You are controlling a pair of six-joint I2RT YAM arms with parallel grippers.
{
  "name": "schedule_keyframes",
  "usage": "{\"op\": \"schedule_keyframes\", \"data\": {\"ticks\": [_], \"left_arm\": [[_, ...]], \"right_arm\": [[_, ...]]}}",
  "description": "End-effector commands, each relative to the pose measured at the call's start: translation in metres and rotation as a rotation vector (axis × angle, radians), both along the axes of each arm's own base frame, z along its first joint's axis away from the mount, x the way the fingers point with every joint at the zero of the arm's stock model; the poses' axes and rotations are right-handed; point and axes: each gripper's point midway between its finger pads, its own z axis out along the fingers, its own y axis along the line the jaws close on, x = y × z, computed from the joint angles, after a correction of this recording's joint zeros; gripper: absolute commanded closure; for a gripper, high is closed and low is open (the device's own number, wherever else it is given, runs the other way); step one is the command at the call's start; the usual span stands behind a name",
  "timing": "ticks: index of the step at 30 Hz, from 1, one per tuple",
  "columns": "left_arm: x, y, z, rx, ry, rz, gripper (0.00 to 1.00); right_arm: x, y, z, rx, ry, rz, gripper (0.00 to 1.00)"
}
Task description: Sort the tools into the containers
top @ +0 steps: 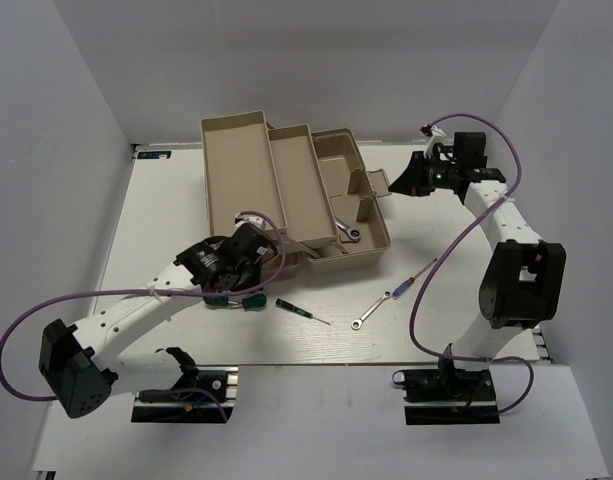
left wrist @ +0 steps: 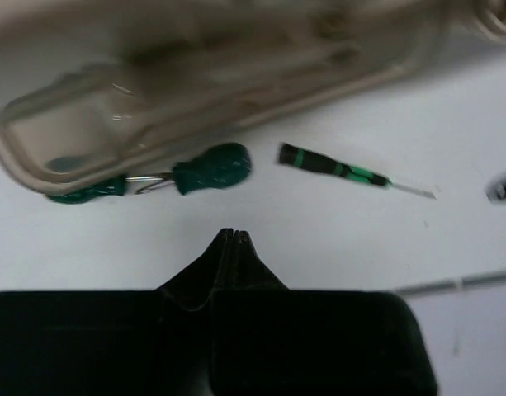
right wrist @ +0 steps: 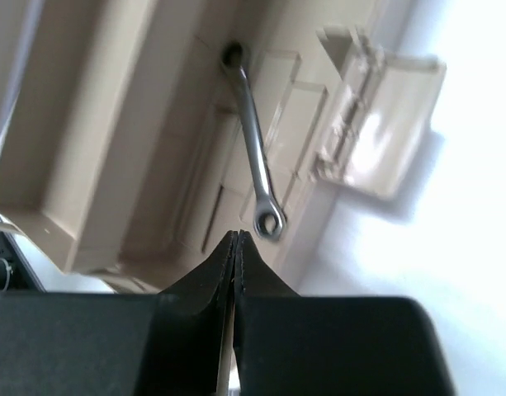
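Observation:
The beige toolbox (top: 286, 170) stands open at the back centre with its trays folded out. One silver wrench (top: 351, 233) lies in its base compartment and shows in the right wrist view (right wrist: 253, 140). On the table lie two green-handled screwdrivers (top: 254, 302) (top: 218, 297), a slim black-handled one (top: 291, 308), a second wrench (top: 371, 312) and a red/blue-handled screwdriver (top: 411, 280). My left gripper (top: 238, 283) is shut and empty just above the green screwdrivers (left wrist: 211, 167) (left wrist: 87, 191). My right gripper (top: 396, 184) is shut and empty by the toolbox's right side.
In the left wrist view the toolbox hides part of one green screwdriver. A small flap (right wrist: 376, 132) hangs open on the toolbox's right side. White walls enclose the table on the left, back and right. Purple cables loop from both arms.

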Motion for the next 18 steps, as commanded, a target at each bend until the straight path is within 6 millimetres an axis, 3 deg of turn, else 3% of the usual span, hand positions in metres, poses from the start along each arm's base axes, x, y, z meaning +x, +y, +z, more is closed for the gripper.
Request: {"op": "schedule_keyframes", "data": {"ticks": [1, 6, 8, 9, 11, 15, 17, 18], "left_arm": [[0.025, 0.023, 0.002, 0.077, -0.107, 0.213, 1.00], [0.045, 0.033, 0.004, 0.116, -0.183, 0.308, 1.00], [0.052, 0.034, 0.001, 0.128, -0.194, 0.326, 1.00], [0.055, 0.032, 0.003, 0.126, -0.196, 0.326, 1.00], [0.061, 0.031, 0.000, 0.141, -0.195, 0.339, 1.00], [0.073, 0.031, 0.007, 0.145, -0.230, 0.358, 1.00], [0.079, 0.032, 0.009, 0.150, -0.243, 0.370, 1.00], [0.082, 0.033, 0.012, 0.144, -0.248, 0.380, 1.00]], "right_arm": [[-0.011, -0.007, 0.012, -0.011, -0.053, 0.011, 1.00], [-0.028, -0.012, -0.007, -0.079, -0.089, 0.088, 0.98], [-0.041, -0.015, -0.014, -0.117, -0.110, 0.146, 0.75], [-0.047, -0.015, -0.016, -0.144, -0.148, 0.189, 0.56], [-0.061, -0.026, -0.026, -0.172, -0.146, 0.243, 0.47], [-0.088, -0.030, -0.035, -0.219, -0.200, 0.385, 0.43], [-0.092, -0.035, -0.038, -0.267, -0.291, 0.466, 0.43], [-0.105, -0.036, -0.043, -0.275, -0.287, 0.524, 0.43]]}}
